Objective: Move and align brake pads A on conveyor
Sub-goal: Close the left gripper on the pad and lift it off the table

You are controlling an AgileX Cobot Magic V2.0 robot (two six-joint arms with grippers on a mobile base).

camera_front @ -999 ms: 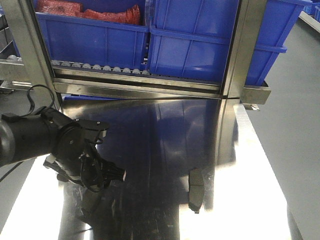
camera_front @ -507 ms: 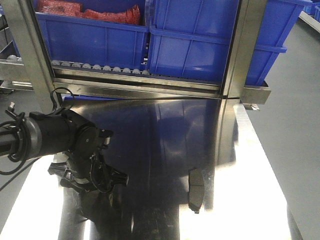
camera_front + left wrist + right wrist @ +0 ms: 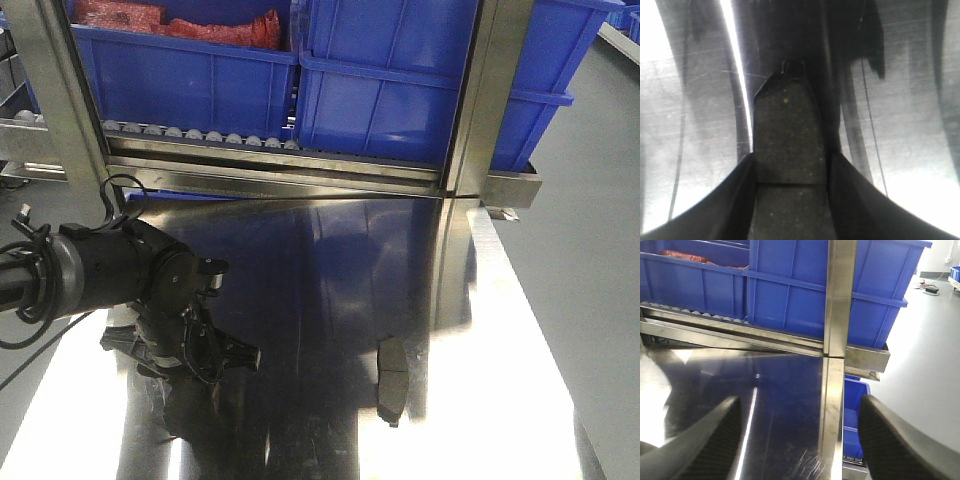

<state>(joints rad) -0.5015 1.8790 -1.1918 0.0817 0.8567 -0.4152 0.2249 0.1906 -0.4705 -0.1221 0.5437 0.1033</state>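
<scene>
- The left arm (image 3: 100,275) reaches low over the left side of the shiny steel desk (image 3: 500,330), with the left jaws pointing down at the surface.
- In the left wrist view, the left jaws are closed on the first brake pad (image 3: 787,125). The two dark fingers (image 3: 725,200) press against its long edges near the thin groove across its middle.
- The first brake pad is dark grey and speckled, with a small tab at its far end. I cannot tell whether it rests on the desk or hangs just above it.
- The second brake pad (image 3: 391,380) lies flat on the desk, well apart to the right of the left arm.
- The right jaws stand wide open, their fingers (image 3: 900,440) far apart at the lower corners of the right wrist view.
- The right jaws face a steel post (image 3: 836,300) and the blue bins (image 3: 790,295) on the rack behind the desk.
</scene>
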